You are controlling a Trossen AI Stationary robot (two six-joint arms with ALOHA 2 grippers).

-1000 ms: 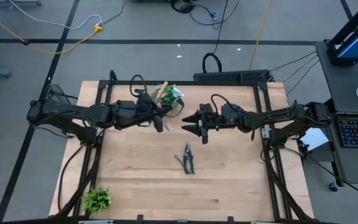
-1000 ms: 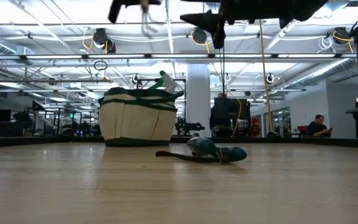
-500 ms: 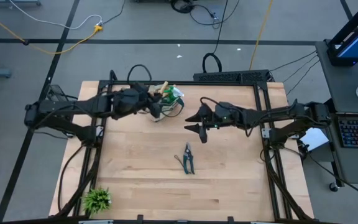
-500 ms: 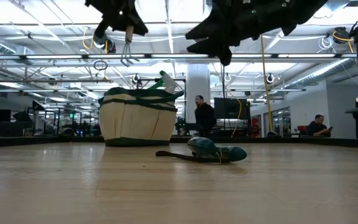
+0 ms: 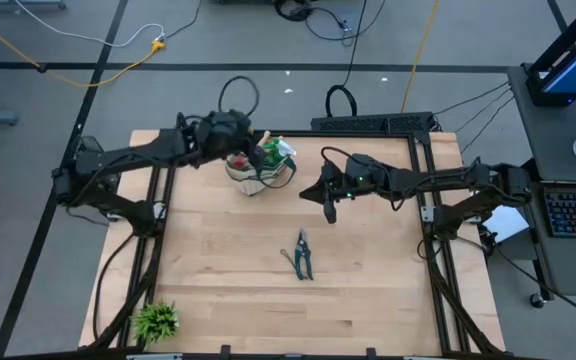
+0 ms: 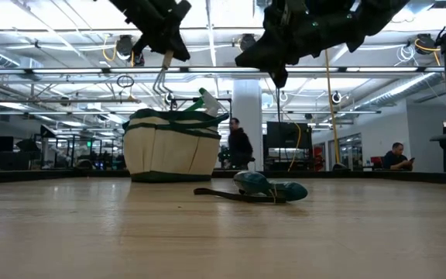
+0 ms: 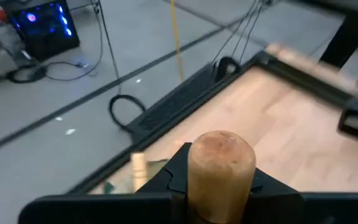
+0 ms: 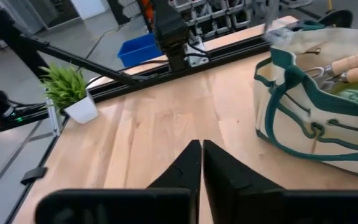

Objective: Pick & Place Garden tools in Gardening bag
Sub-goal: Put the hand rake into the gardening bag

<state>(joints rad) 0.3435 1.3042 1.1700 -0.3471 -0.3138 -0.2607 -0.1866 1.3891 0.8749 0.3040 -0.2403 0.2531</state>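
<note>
Left claw holds a hand rake over the gardening bag; pruning shears lie on the counter.

The left claw [image 6: 163, 48] is clenched on the wooden handle of a hand rake [image 6: 161, 77], its metal tines hanging just above the gardening bag [image 5: 258, 170], which stands near the far edge of the counter [image 5: 218, 290]. Tool handles and a green spray bottle [image 5: 278, 152] stick out of the bag. The right claw [image 8: 201, 163] hovers beside the bag with its fingers pressed together, holding nothing. The pruning shears [image 5: 302, 255] lie flat near the counter's middle. A small leafy plant [image 5: 155, 321] stands at the near left corner.
</note>
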